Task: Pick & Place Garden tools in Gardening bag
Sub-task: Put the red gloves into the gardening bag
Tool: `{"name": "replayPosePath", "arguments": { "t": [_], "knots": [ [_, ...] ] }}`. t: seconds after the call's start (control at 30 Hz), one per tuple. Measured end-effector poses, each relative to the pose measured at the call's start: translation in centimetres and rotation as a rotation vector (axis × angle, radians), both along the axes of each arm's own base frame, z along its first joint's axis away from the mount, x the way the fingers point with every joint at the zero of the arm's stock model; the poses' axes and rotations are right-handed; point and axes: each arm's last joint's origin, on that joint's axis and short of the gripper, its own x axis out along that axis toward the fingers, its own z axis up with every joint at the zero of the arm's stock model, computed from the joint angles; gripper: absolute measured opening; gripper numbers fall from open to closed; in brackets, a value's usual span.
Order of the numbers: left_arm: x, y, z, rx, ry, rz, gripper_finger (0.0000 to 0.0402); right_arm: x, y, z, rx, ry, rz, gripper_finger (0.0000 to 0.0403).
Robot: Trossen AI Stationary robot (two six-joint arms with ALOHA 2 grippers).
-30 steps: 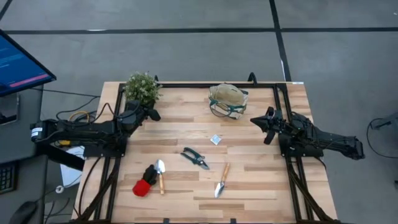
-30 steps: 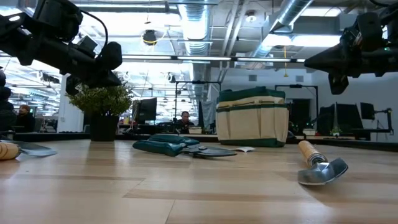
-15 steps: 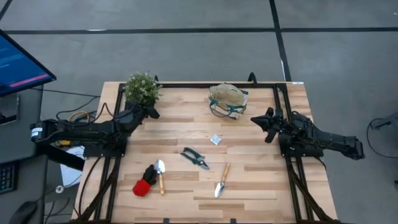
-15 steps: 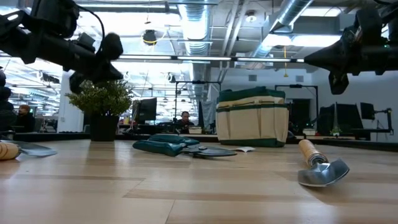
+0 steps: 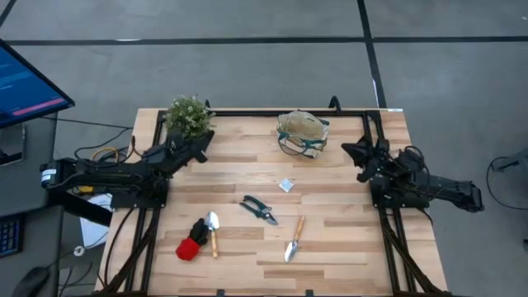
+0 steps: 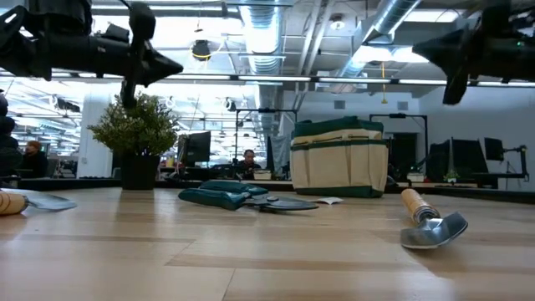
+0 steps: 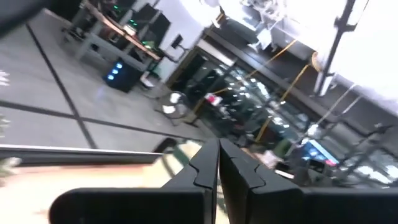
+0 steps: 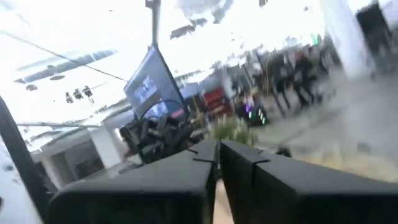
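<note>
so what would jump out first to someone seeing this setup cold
Probably the loose garden tools near the table's front: pruning shears, a trowel, a second trowel beside a red-and-black item. At the back stand the gardening bag and a potted plant, with the left gripper and right gripper raised, holding nothing.

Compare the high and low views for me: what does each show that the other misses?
Only the high view shows the red-and-black item and the white packet's square shape. Only the low view shows the room behind, with a seated person. Both show the gardening bag, pruning shears, potted plant, both trowels, and the raised left gripper and right gripper.
</note>
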Motion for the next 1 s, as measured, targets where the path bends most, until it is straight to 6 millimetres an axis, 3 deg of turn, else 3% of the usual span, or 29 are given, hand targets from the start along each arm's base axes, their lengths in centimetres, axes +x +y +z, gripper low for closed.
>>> {"name": "replayPosePath", "arguments": {
  "t": [0.2, 0.33, 0.57, 0.77, 0.87, 1.0],
  "knots": [
    [0.3, -0.3, 2.6, 0.098, -0.038, -0.101, 0.0030, -0.4, 0.0, 1.6, -0.112, 0.021, -0.096, 0.0086],
    [0.3, -0.6, 5.7, 0.217, -0.080, -0.145, 0.0065, -0.4, -0.2, 3.5, -0.157, 0.096, -0.182, 0.0143],
    [1.3, -0.9, 10.2, 0.337, -0.077, -0.280, 0.0128, 1.8, -0.9, 7.3, -0.189, 0.296, -0.224, 0.0231],
    [3.7, -0.8, 12.0, 0.199, 0.238, -0.498, 0.0143, 4.1, -1.4, 10.1, -0.168, 0.492, -0.192, 0.0250],
    [4.4, -1.0, 12.1, 0.049, 0.474, -0.640, 0.0143, 4.7, -1.5, 11.3, -0.159, 0.565, -0.180, 0.0250],
    [4.8, -2.0, 11.9, -0.127, 0.658, -0.837, 0.0143, 4.8, -1.5, 12.3, -0.152, 0.618, -0.173, 0.0250]
  ]
}}
